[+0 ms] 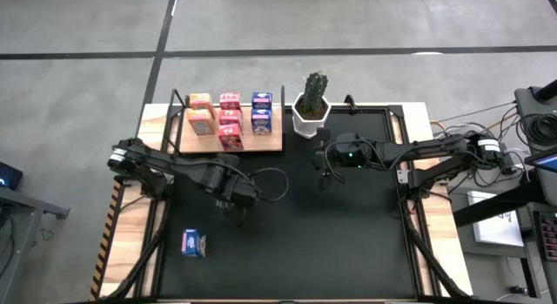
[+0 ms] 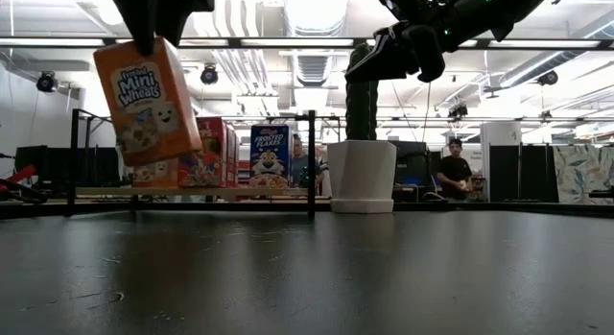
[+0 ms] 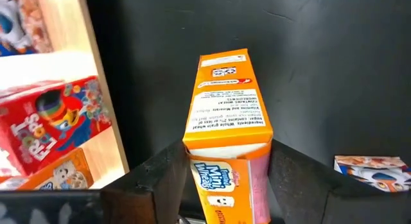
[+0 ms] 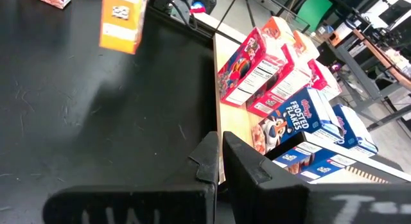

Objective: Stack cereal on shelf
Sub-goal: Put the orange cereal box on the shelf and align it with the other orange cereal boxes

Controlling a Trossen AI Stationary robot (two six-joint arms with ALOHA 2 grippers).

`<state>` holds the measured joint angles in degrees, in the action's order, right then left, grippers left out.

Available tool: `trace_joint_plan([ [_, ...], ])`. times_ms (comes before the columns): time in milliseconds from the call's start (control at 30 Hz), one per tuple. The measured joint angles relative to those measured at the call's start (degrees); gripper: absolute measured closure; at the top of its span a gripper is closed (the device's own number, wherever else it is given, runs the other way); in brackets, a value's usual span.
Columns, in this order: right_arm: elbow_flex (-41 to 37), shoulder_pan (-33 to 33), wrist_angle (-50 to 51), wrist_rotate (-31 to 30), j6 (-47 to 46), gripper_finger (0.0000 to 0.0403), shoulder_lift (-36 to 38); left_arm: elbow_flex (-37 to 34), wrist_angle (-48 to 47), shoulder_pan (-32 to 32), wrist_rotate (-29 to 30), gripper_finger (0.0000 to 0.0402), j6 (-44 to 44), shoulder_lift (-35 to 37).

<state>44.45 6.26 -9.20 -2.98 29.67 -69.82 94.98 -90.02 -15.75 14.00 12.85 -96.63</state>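
Robotics lab in open industrial hall. Exposed ceiling ducts [image 2: 297, 28] and strip lights overhead. Bare concrete floor [image 1: 348, 21] around table [image 1: 418, 117]. Cables and electronics [image 1: 540, 121] beside rig. Person [image 2: 453, 177] standing among workstations in background. Green screen [image 4: 314, 9] and metal-framed benches beyond table.

Grey concrete floor [image 1: 348, 21] surrounds the surface. Ceiling ducts [image 2: 307, 28] and strip lights [image 2: 288, 40] overhead; a person [image 2: 454, 172] stands behind.
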Motion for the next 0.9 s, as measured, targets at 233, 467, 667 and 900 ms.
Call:
trace_joint_plan([
  [233, 0.00, 0.00, 0.01, 0.00, -0.04, 0.0392, 0.00, -1.10, -0.03, 1.03, 0.01, 0.0249, 1.51, 1.85],
  [467, 0.00, 0.00, -0.01, 0.00, -0.04, 0.0392, 0.00, -3.52, -0.01, 1.30, 0.01, 0.0263, 0.15, 2.07],
  [667, 0.00, 0.00, 0.01, 0.00, -0.09, 0.0392, 0.00, -4.28, 0.00, 2.79, 0.06, 0.0263, -3.73, 2.22],
  [900, 0.00, 0.00, -0.02, 0.00, -0.17, 0.0392, 0.00, -4.28, 0.05, 6.63, 0.54, 0.0263, -6.47, 6.58],
])
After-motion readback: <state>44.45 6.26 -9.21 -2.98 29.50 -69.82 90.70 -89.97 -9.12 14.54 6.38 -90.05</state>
